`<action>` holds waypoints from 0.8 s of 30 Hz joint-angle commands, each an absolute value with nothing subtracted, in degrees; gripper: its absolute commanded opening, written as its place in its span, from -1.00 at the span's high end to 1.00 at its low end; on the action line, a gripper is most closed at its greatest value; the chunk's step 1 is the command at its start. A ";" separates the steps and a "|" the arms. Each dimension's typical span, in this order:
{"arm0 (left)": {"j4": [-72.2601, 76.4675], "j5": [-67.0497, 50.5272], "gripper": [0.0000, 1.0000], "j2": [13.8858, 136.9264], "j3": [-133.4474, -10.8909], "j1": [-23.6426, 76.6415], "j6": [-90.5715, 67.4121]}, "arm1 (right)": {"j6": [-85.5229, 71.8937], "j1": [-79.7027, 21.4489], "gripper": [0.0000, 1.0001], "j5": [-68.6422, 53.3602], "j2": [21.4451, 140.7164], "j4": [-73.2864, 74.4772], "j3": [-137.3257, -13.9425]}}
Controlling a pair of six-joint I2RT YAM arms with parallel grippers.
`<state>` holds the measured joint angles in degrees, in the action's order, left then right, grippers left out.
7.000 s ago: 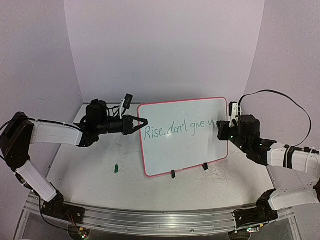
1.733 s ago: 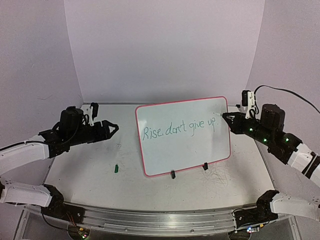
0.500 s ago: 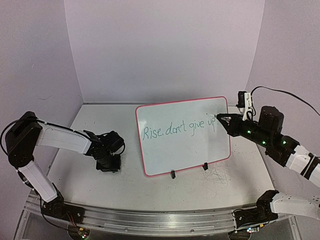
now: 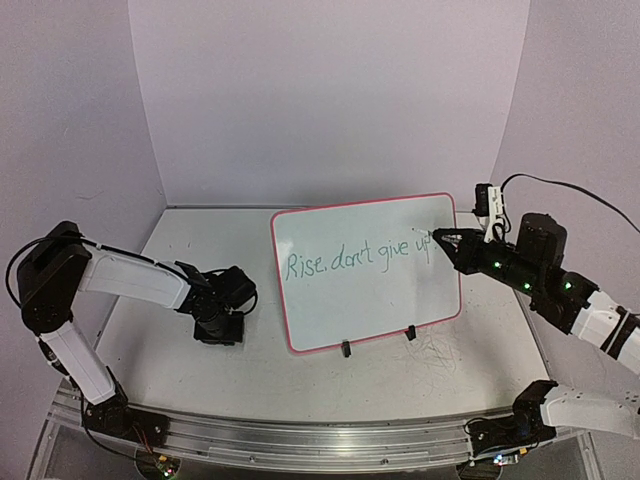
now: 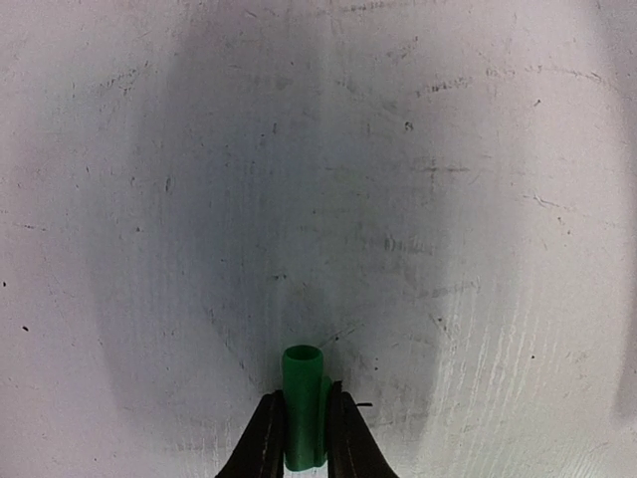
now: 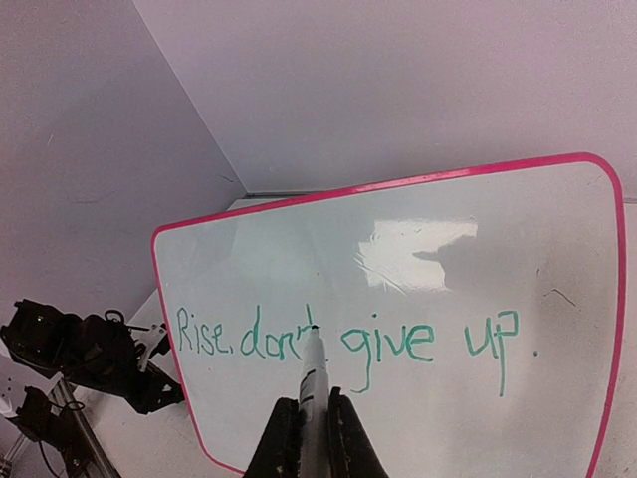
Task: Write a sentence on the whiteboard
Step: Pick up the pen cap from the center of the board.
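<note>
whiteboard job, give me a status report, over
Left claw shut on green cap. Right claw shut on marker, at right edge of the whiteboard. Board propped up, reads "Rise, don't give up." Nothing in the way.

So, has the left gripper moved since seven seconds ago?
Yes. The left gripper left the whiteboard's left edge, coming nearer and down to the table, where it now pinches the green cap.

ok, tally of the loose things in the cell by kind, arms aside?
whiteboard: 1
marker: 1
green cap: 1
Total: 3
</note>
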<state>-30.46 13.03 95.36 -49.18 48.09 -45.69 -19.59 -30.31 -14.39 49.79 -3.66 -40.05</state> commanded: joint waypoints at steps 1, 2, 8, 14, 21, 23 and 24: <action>-31.22 12.56 0.82 93.42 -47.78 48.71 -46.05 | -19.52 -30.91 1.00 -13.78 50.50 -6.52 -40.53; -31.58 13.17 0.85 91.62 -47.85 48.68 -46.05 | -19.55 -30.92 1.00 -13.73 50.66 -6.51 -40.65; -35.79 17.86 1.00 81.15 -49.50 48.64 -45.07 | -20.10 -31.06 1.00 -13.01 50.97 -6.44 -40.44; -38.42 17.16 1.00 67.07 -56.12 48.60 -38.49 | -18.58 -31.17 1.00 -12.43 52.27 -4.03 -42.70; -29.93 -7.60 1.00 58.12 -60.13 49.16 -24.88 | -16.17 -33.79 1.00 -21.20 57.53 -2.88 -47.17; -26.51 -10.99 1.00 59.51 -59.47 51.24 -21.56 | -15.28 -36.69 1.00 -23.23 59.72 -2.85 -48.88; -24.94 -10.82 1.00 60.45 -59.46 53.09 -18.75 | -14.75 -38.45 1.00 -24.23 60.78 -2.75 -49.71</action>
<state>-31.32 0.41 57.17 -59.27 49.27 -29.37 -17.54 -33.51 -17.88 57.64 -1.85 -44.88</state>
